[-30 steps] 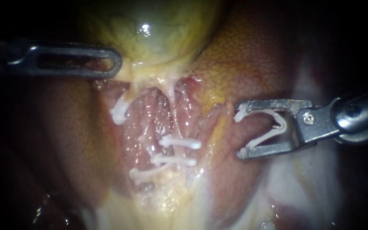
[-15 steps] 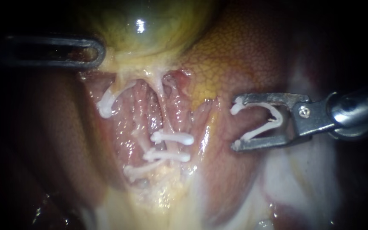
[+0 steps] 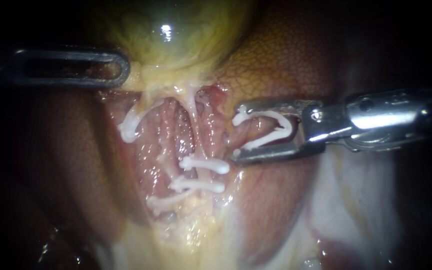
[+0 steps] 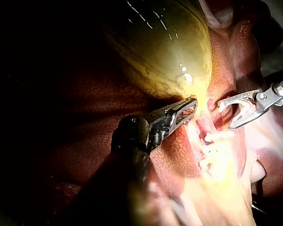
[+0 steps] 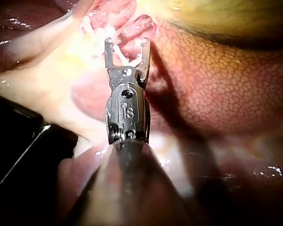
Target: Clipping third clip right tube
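Your right instrument's (image 3: 237, 132) end effector held an open clip (image 3: 289, 129) at three o'clock of the right tube (image 3: 194, 125), short of it; squeezing there would likely have caught liver (image 3: 276, 60) instead.

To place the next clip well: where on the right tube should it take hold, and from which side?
Probably the bare stretch of the right tube above its two clips, approached from the view's right by my right instrument: the tube runs top to bottom, so the left-facing open clip it carries would cross it squarely.
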`<state>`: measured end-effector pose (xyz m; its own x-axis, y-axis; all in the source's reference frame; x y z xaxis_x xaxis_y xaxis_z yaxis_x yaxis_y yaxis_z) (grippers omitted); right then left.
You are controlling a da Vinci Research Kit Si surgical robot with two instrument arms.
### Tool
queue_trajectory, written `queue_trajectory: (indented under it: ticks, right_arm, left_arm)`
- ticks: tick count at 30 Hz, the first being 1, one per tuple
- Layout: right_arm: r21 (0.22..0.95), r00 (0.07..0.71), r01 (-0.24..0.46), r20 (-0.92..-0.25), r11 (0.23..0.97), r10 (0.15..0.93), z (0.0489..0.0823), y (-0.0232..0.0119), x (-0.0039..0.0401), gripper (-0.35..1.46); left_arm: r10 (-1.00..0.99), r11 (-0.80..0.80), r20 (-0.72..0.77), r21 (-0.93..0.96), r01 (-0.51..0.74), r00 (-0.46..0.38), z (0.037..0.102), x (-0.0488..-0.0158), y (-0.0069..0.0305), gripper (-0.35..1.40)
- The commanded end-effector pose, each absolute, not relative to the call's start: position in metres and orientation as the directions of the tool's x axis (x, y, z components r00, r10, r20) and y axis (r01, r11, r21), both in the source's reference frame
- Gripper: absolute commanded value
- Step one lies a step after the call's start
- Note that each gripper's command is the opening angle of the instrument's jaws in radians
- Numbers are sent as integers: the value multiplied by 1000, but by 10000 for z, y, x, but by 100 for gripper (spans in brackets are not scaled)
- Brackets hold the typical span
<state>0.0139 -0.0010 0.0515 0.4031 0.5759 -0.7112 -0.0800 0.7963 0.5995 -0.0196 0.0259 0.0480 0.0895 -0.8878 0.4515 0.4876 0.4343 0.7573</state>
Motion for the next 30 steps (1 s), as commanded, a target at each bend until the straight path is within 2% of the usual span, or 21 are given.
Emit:
queue_trajectory:
  ticks: [1, 15, 25, 30]
  right_arm:
    - [602, 401, -82, -710, 794, 579, 519, -9, 142, 46]
    - [687, 342, -58, -669, 725, 661, 554, -8, 171, 46]
    - [758, 261, 26, -635, 652, 727, 575, -5, 184, 45]
    - [798, 185, 101, -602, 594, 777, 578, -2, 193, 45]
  left_arm:
    - [-888, 434, 451, 758, 487, 90, 480, -196, 259, -35]
    - [-888, 434, 451, 758, 487, 90, 479, -196, 259, -35]
    - [-888, 434, 451, 758, 487, 90, 480, -196, 259, -35]
    - [-888, 434, 451, 758, 487, 90, 480, -196, 259, -35]
